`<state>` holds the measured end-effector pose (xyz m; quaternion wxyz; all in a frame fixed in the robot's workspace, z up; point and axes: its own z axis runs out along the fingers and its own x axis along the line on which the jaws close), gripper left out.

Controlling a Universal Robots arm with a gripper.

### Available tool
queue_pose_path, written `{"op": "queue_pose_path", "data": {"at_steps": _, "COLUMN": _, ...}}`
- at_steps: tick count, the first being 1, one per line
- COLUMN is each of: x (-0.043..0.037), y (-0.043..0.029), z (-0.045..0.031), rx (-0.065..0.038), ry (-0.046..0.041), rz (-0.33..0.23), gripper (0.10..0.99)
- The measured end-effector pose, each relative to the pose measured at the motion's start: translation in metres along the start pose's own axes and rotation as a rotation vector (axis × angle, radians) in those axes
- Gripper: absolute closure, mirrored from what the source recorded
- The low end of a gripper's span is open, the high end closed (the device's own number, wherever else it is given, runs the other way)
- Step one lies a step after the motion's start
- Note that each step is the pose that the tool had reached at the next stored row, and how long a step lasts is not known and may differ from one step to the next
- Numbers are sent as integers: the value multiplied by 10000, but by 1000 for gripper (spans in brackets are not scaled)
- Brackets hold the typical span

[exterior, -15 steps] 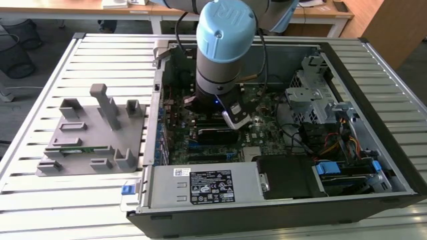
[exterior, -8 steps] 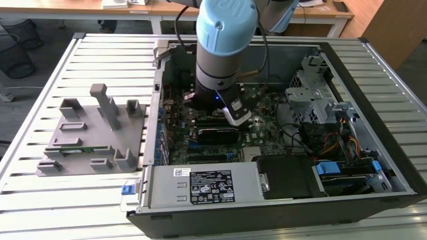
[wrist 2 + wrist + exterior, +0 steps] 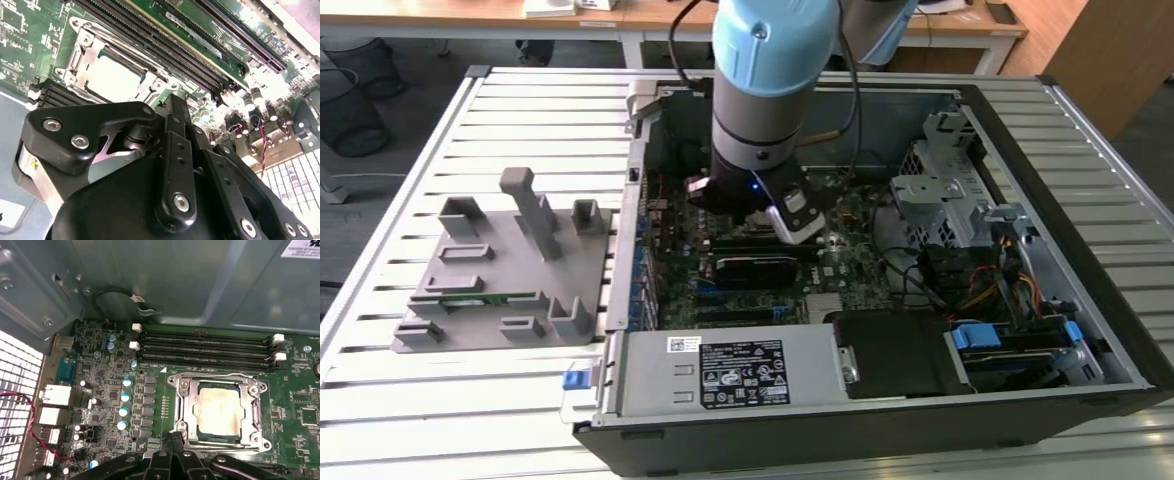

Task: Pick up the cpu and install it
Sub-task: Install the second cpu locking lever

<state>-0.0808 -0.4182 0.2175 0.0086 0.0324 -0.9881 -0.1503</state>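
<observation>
The cpu is a pale silver square lying flat inside the metal frame of the socket on the green motherboard. In the second wrist view the cpu lies just beyond the black fingers. My gripper hovers right beside the socket's edge, apart from the chip, its fingertips pressed together with nothing between them. In the exterior view the gripper hangs inside the open computer case, over the motherboard's middle, and the arm hides the socket.
Empty black memory slots run alongside the socket. A black rectangular block sits on the board near the gripper. The case holds a power supply and drive cages. A grey fixture with a green memory stick stands on the exterior view's left.
</observation>
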Motion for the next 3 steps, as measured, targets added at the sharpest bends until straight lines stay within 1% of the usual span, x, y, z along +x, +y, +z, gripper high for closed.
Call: {"op": "queue_pose_path", "data": {"at_steps": 3, "x": 0, "y": 6, "z": -19, "rx": -4, "ry": -1, "rz": 0, "gripper": 980}}
